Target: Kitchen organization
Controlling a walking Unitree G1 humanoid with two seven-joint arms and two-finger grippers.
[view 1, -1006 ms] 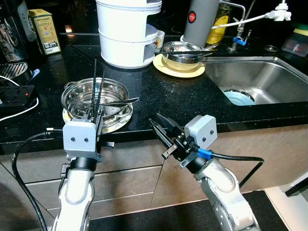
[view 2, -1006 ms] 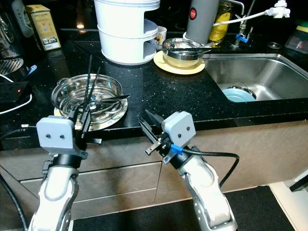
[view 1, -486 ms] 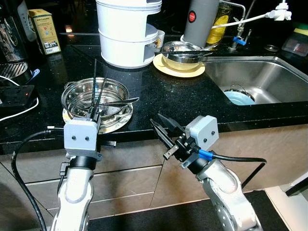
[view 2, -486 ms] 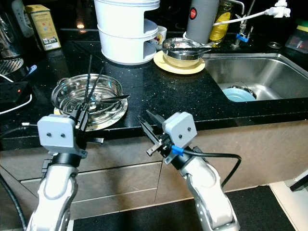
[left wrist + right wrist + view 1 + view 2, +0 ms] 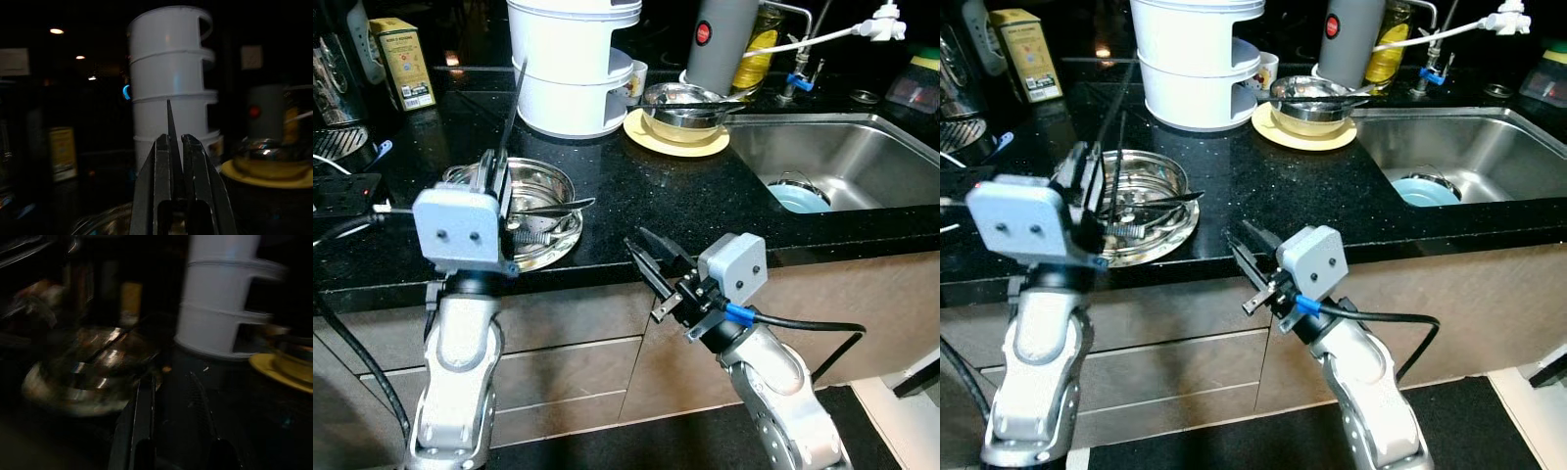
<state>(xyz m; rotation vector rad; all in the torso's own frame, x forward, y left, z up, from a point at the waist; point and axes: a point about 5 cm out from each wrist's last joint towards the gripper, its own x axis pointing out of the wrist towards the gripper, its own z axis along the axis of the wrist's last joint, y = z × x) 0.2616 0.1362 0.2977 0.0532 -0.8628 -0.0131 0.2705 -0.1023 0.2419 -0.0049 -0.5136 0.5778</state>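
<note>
A steel strainer bowl sits on a plate near the front edge of the black counter, with metal utensils lying in it. My left gripper is raised just over the bowl's near-left rim. It is shut on a thin black stick that points up and away toward the white stacked steamer. The left wrist view shows the stick pinched between both fingers. My right gripper hangs open in front of the counter edge, right of the bowl, holding nothing.
A steel bowl on a yellow plate stands behind, beside a grey flask. The sink on the right holds a blue dish. A yellow box and a power strip are at the left.
My left arm has lifted, carrying the black stick up from the strainer bowl until it tilts toward the steamer. The right arm has hardly moved.
</note>
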